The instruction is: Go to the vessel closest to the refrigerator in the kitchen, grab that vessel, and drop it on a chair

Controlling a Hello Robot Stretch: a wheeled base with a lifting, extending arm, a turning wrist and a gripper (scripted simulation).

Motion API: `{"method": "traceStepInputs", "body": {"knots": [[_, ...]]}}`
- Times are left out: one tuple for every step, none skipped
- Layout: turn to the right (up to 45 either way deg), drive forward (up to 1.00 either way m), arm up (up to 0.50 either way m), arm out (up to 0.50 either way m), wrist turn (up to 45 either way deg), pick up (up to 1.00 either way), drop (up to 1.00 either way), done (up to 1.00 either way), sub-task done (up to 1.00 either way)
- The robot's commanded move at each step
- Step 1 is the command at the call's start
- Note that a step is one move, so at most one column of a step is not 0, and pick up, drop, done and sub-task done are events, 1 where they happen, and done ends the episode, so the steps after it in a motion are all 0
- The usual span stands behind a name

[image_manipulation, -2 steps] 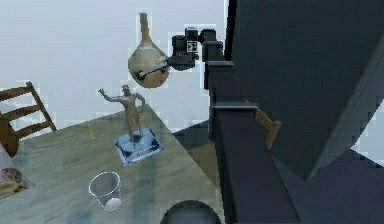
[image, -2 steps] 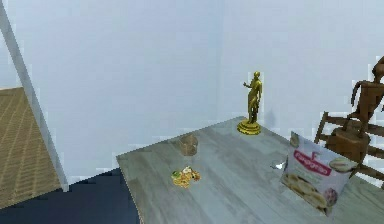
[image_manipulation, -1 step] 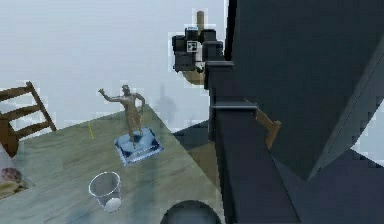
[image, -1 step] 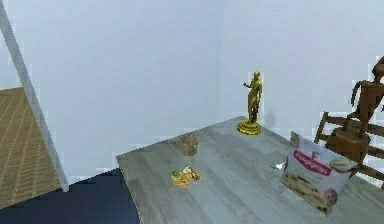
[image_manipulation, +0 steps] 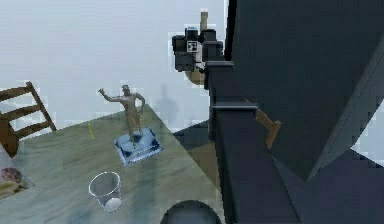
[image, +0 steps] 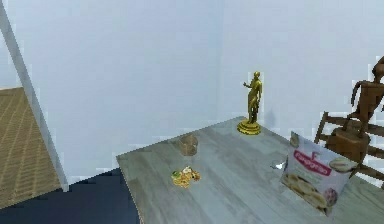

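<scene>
A small brownish cup-like vessel (image: 188, 145) stands on the grey wooden table (image: 230, 190), near its far left corner. A clear glass-like vessel (image_manipulation: 105, 190) stands on the same table (image_manipulation: 60, 165) in the arm side view. A wooden chair (image: 348, 138) stands at the table's right side and shows again as the chair (image_manipulation: 24, 110). My gripper (image_manipulation: 186, 50) is high up against the pale wall, at the end of the dark arm (image_manipulation: 235, 130). I cannot make out its far end, so I cannot tell whether it holds anything.
On the table stand a golden statuette (image: 251, 100), a small plate of food (image: 185, 177) and a printed bag (image: 317, 176). A grey figure on a blue base (image_manipulation: 135, 135) is near the table's edge. A brown wooden figure (image: 372, 95) is beside the chair. A wall corner (image: 35, 110) rises at the left.
</scene>
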Motion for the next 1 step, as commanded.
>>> {"method": "traceStepInputs", "body": {"knots": [[0.0, 0.0, -0.32, 0.0, 0.0, 0.0, 0.0, 0.0, 0.0]]}}
